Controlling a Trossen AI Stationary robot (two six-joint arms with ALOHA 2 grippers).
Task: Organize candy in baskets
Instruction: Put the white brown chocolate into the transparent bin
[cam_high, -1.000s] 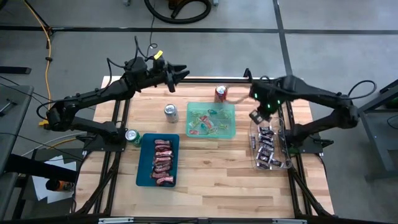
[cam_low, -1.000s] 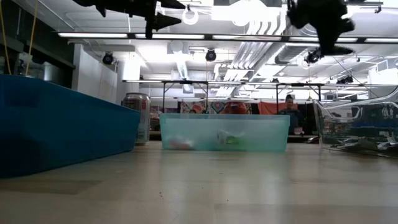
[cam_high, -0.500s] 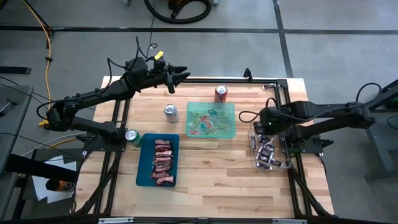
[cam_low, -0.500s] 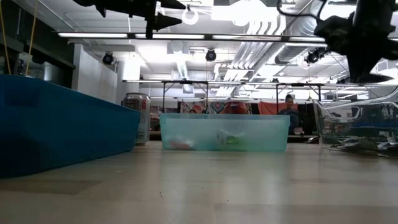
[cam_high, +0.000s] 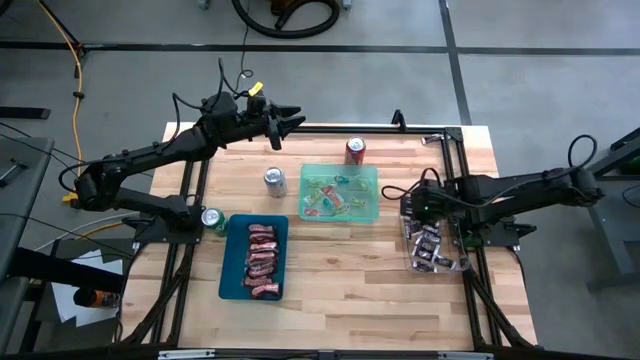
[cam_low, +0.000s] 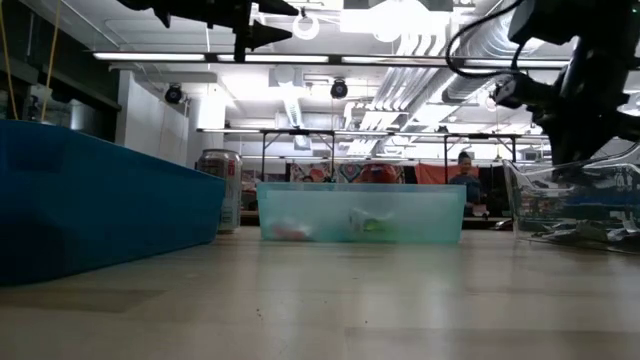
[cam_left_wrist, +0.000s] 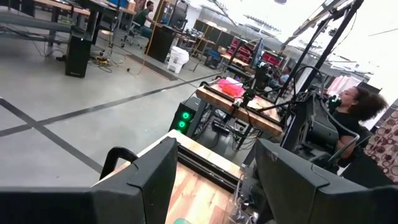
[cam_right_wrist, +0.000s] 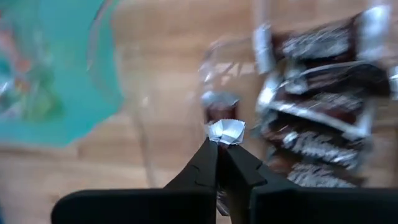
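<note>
Right gripper (cam_right_wrist: 219, 144) over clear basket (cam_high: 452, 205), jaws clamped on dark candy (cam_right_wrist: 222, 118). Left gripper (cam_high: 288, 120) up high at counter (cam_high: 340, 280) back edge, jaws apart.

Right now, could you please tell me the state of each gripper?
Left gripper: open, empty, raised over the table's far edge.
Right gripper: shut on a dark candy, over the clear basket.

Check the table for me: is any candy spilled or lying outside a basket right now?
One thing stands out. A loose dark candy shows on the wood near the far right corner. Red pieces lie in the teal basket, mixed ones in the green basket, dark bars in the clear basket. The right hand pinches one dark candy over the clear one.
</note>
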